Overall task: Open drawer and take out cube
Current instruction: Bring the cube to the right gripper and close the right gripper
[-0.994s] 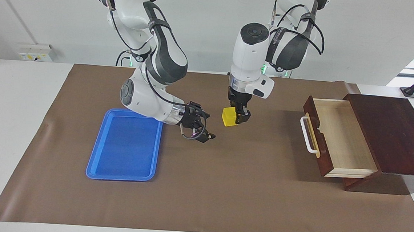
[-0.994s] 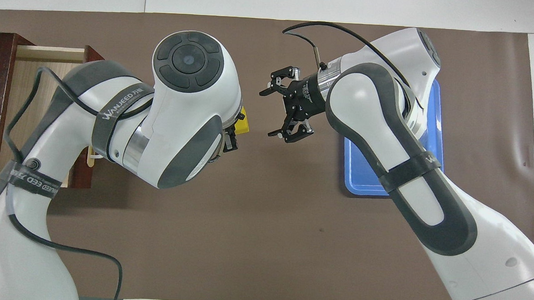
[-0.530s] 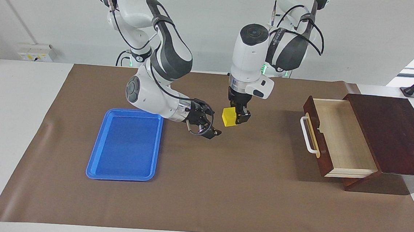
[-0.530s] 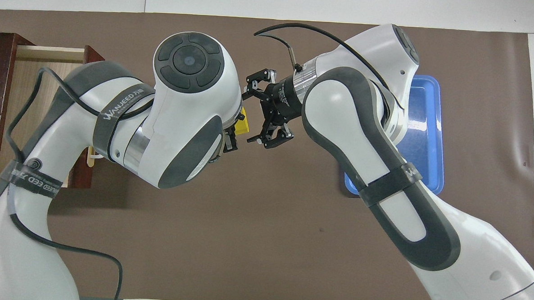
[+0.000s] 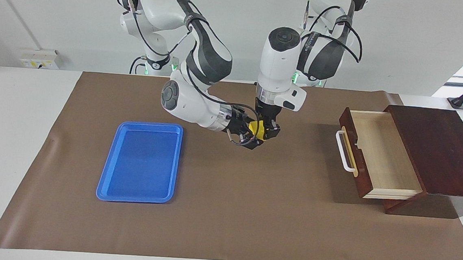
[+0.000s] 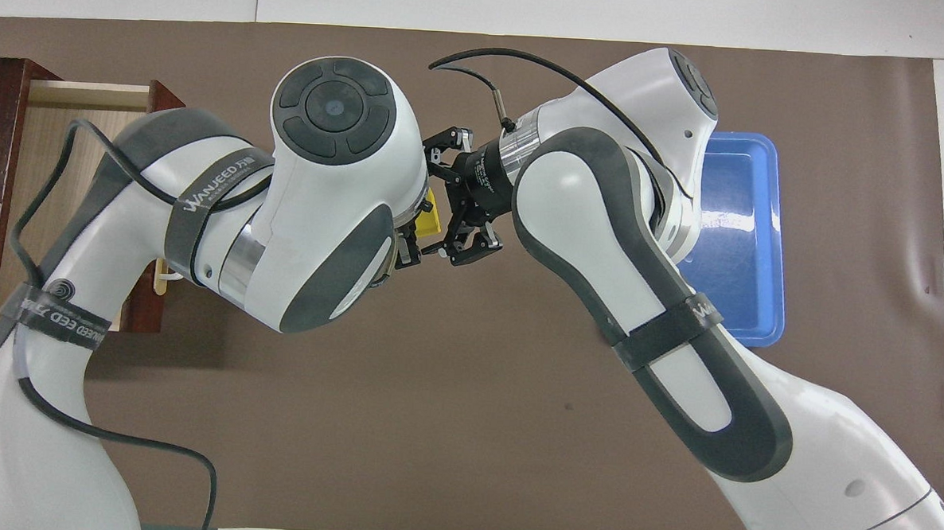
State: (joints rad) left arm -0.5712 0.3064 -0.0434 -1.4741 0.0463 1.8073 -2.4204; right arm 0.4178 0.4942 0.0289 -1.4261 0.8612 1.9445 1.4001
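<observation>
— Where is the yellow cube (image 5: 258, 129) right now?

— I have it up in the air over the middle of the brown table mat (image 5: 226, 211), clamped between the fingers of my left gripper (image 5: 267, 131), which hangs straight down from its wrist. In the overhead view only one yellow edge of the cube shows beside that wrist.

— And your right gripper (image 5: 252, 134)?

— I see it slanting downward, coming in from the blue tray's (image 5: 139, 162) end of the table. Its fingers are spread apart and sit around the cube, one above and one below as the facing view shows it. I cannot tell whether either pad is touching the cube.

— The wooden drawer (image 5: 378, 152)?

— Pulled out of its dark reddish-brown cabinet (image 5: 442, 151) at the left arm's end of the table. I can see its pale interior, and the white bar handle (image 5: 342, 151) on its front points toward the middle of the mat. The blue tray lies flat on the mat toward the right arm's end, well apart from both grippers.
</observation>
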